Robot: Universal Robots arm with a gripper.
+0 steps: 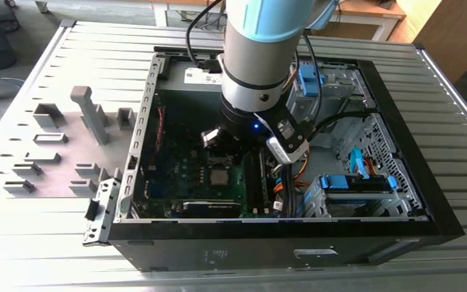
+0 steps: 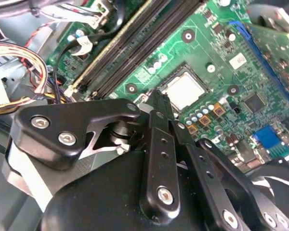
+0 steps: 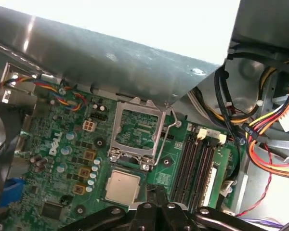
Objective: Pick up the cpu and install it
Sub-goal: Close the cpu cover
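"gripper [image 2: 159, 103] links sit closest in the second wrist view – how are the fingers?"
"pressed together, nothing between them, tips hanging over the motherboard [image 2: 216, 48]."
"and the cpu [image 2: 185, 90]?"
"just beyond the tips, lying flat in its socket [image 2: 171, 76], silvery top up – apart from the fingers. the metal load frame [image 3: 115, 130] beside it stands flipped open."
"further out?"
"black memory slots [image 3: 195, 161] run alongside, then bundled coloured cables [image 3: 274, 139]. in the exterior view the arm [image 1: 258, 61] reaches down into the open computer case [image 1: 217, 246], with grey holder blocks [image 1: 92, 115] beside it at the exterior view's left."
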